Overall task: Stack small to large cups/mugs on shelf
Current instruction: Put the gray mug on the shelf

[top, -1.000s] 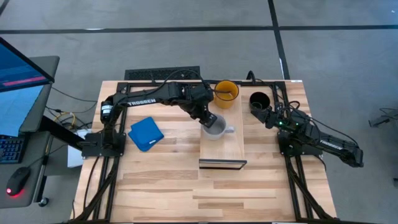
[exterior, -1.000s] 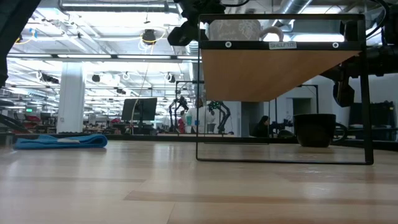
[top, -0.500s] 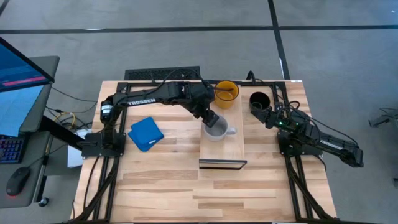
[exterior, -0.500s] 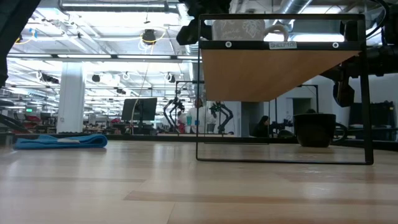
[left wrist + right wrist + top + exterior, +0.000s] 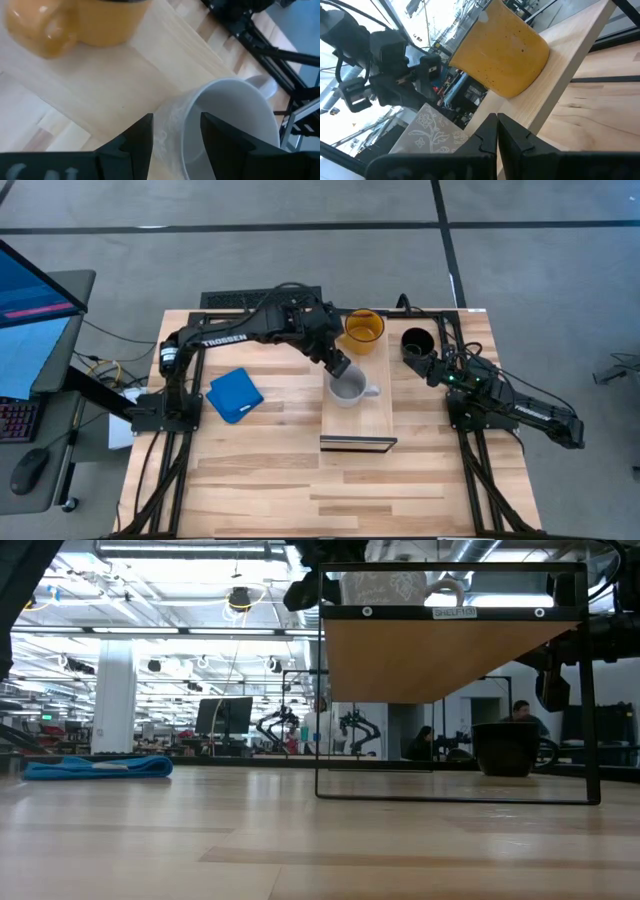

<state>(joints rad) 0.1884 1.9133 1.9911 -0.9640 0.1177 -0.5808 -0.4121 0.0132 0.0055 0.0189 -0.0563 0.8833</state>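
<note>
One grey mug [image 5: 347, 389] rim btwn left jaws

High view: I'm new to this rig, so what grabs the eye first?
The left gripper hangs open over the white mug's rim on the shelf, with the yellow-orange mug at the shelf's far end. The black mug stands on the table beside the shut right gripper.

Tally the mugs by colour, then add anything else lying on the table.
Yellow mug: 1
White mug: 1
Black mug: 1
Blue square: 1
Shelf: 1
Total: 5
</note>
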